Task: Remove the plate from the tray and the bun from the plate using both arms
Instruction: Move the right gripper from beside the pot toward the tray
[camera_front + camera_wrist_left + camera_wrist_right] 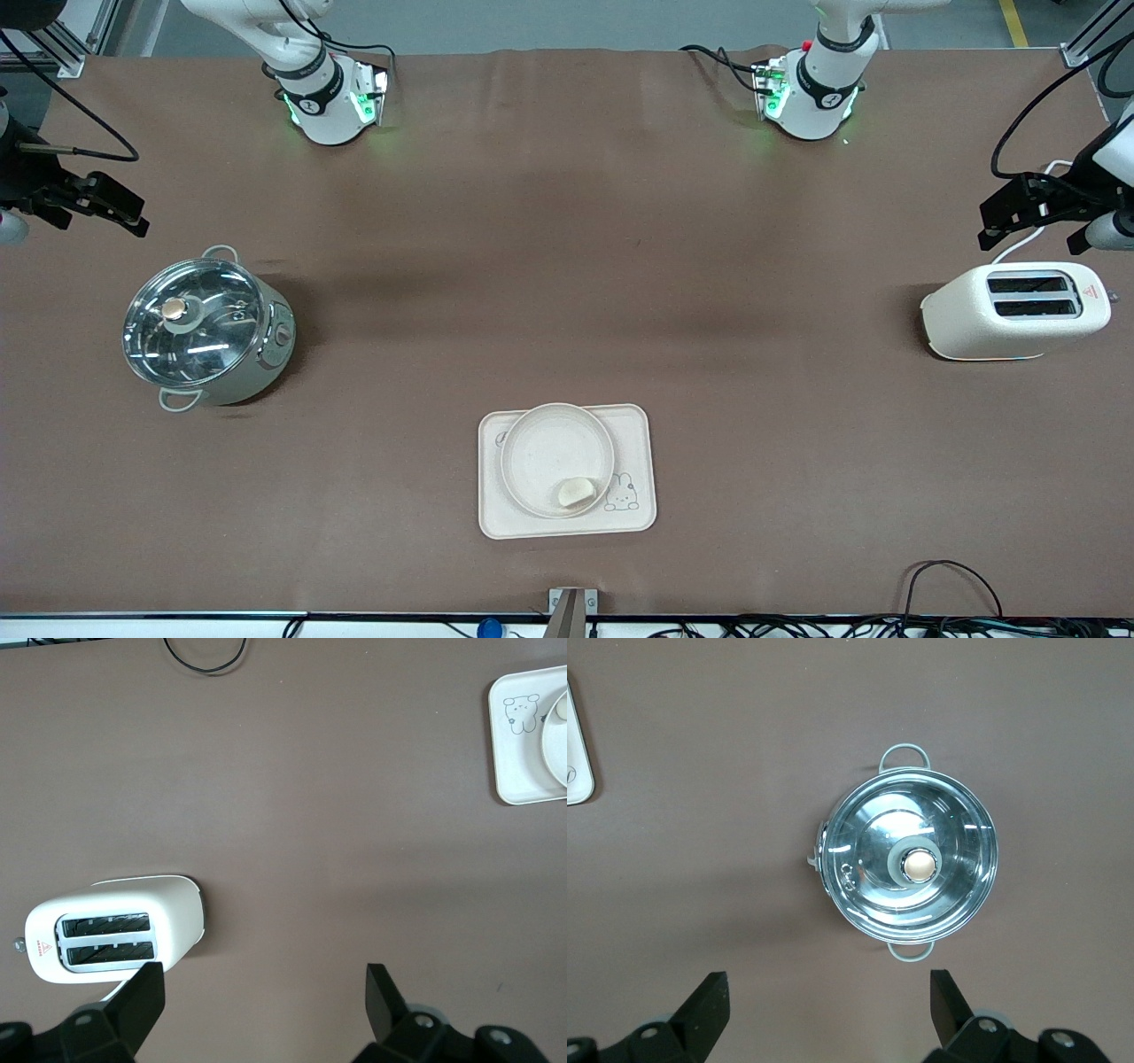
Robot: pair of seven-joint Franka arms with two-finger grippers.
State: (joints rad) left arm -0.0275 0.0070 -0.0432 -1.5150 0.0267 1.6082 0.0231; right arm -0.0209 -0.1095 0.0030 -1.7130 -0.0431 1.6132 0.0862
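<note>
A wide desk [567, 266] covered in brown matting fills the scene, with the two arm bases standing along its edge farthest from the front camera.

The task looks not yet begun. The tray [642, 518] lies near the camera's edge of the desk, about midway between the two ends. The plate [540, 443] rests on the tray, and the bun [576, 492] lies in the plate, close to the rim nearest the camera. So both steps are left: to lift the plate off the tray, and to take the bun off the plate.

The left gripper [1032, 217] hangs over the left arm's end of the desk, above the bare matting just beside a white toaster [1014, 310]. Its jaws stand wide and hold nothing. The right gripper [106, 208] hangs over the right arm's end, beside a pot [208, 328] with a glass lid. Its jaws are also wide and empty. Both grippers are well apart from the tray.

As for writing, the tray carries a small bunny drawing at one corner, and some script at another corner which is too small to read. The toaster has a small red triangle mark near its end; I cannot read any words on it.
</note>
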